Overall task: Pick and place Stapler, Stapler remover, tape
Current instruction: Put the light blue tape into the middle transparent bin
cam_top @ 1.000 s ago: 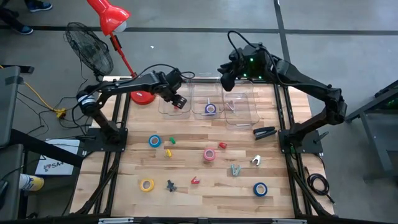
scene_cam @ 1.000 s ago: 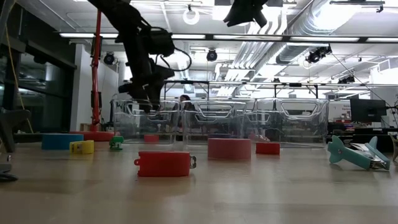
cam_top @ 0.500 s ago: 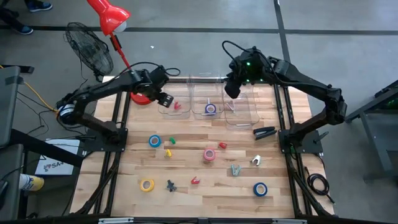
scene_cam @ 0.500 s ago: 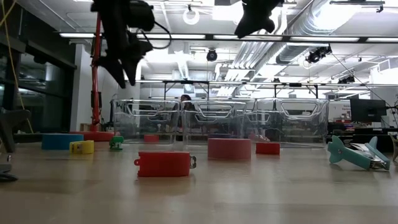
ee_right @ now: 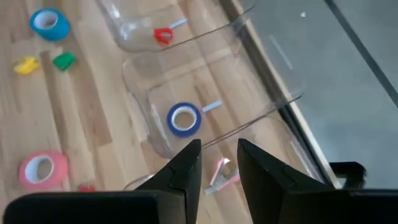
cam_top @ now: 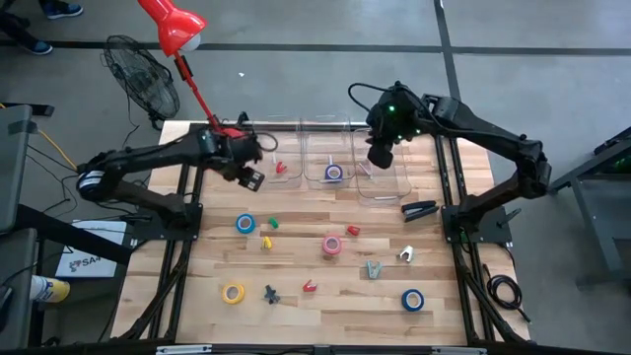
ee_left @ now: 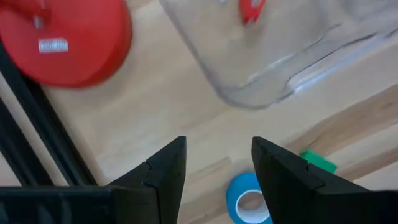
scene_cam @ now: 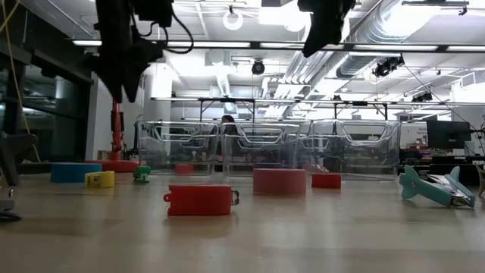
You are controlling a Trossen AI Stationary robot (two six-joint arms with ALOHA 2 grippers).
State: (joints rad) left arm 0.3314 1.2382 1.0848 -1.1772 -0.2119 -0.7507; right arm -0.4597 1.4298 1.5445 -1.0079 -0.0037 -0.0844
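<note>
The left claw (cam_top: 250, 177), open and empty, hangs beside the leftmost clear bin (cam_top: 275, 166); the nearest loose blue tape roll (cam_top: 245, 224) lies flat on the tabletop (cam_top: 315, 286) just ahead, nearer this arm than the right. The right claw (cam_top: 380, 156), narrowly parted and empty, hovers over the bins; the left wrist view shows the roll (ee_left: 250, 200) between its fingers' line, and the low view shows it too.

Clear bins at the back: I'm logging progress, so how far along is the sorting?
Done: a red stapler remover lies in the left clear bin and a purple tape roll in the middle one. In hand: nothing visible; the left fingers are apart and empty. Left on the table: the black stapler, blue, pink and yellow rolls.
</note>
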